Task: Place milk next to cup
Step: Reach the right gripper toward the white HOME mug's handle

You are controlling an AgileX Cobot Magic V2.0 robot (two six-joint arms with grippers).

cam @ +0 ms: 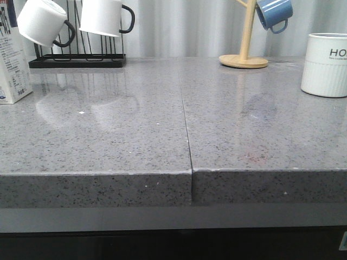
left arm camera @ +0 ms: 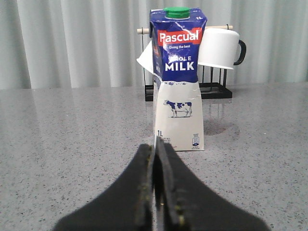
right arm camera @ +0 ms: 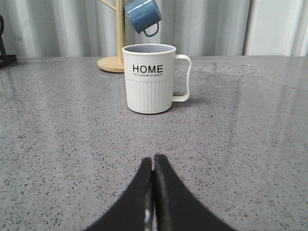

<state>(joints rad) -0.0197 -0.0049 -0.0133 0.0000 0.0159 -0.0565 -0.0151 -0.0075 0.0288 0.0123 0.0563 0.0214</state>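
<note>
White mugs [cam: 100, 16], blue mug [cam: 274, 13]

Kitchen-style counter [cam: 108, 135], mug racks [cam: 76, 57]

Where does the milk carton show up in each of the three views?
Front view: milk carton at the far left edge, partly cut off.
Left wrist view: centre, upright, beyond the shut left gripper.
Right wrist view: not in it.
Shared landmark: the black mug rack beside the carton in the front view, behind it in the left wrist view.
</note>
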